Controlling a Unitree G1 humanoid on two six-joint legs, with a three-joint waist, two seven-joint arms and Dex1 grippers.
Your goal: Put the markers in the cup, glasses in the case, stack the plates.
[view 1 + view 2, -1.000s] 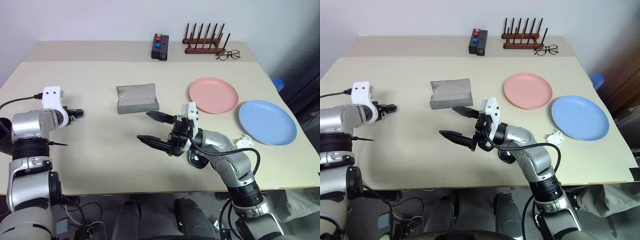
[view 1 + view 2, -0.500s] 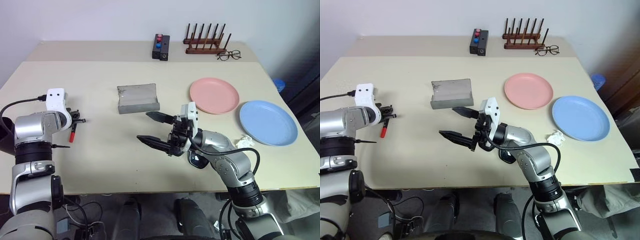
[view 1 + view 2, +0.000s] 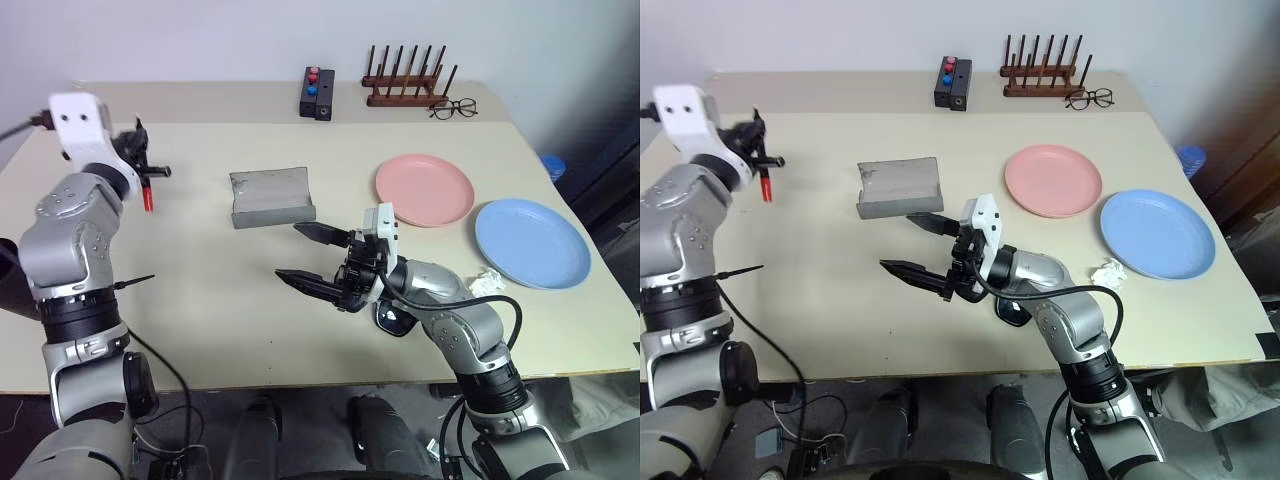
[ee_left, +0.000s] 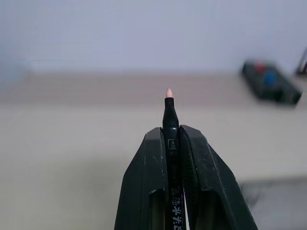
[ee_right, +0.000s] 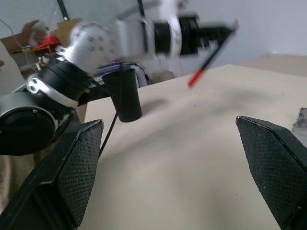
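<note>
**Red marker gripped and in the air, everything else waiting**

At the far left, the left gripper (image 3: 150,172) is clamping the red marker (image 3: 146,196) by its black end, with the red body hanging down, clear of the table (image 3: 200,290). The black cup (image 5: 123,94) is standing at the table's left edge, below and beside that arm, with no marker visibly in it, so the drop is not yet made. The white marker is not something I can pick out.

Toward the middle, the grey case (image 3: 271,197) is lying open and empty. The right gripper (image 3: 312,258) is hovering in front of it with its fingers spread wide, holding nothing; the black sunglasses (image 3: 395,320) are lying just beneath that forearm, not yet cased.

On the right, the pink plate (image 3: 424,189) and the blue plate (image 3: 531,243) are sitting side by side, unstacked.
</note>
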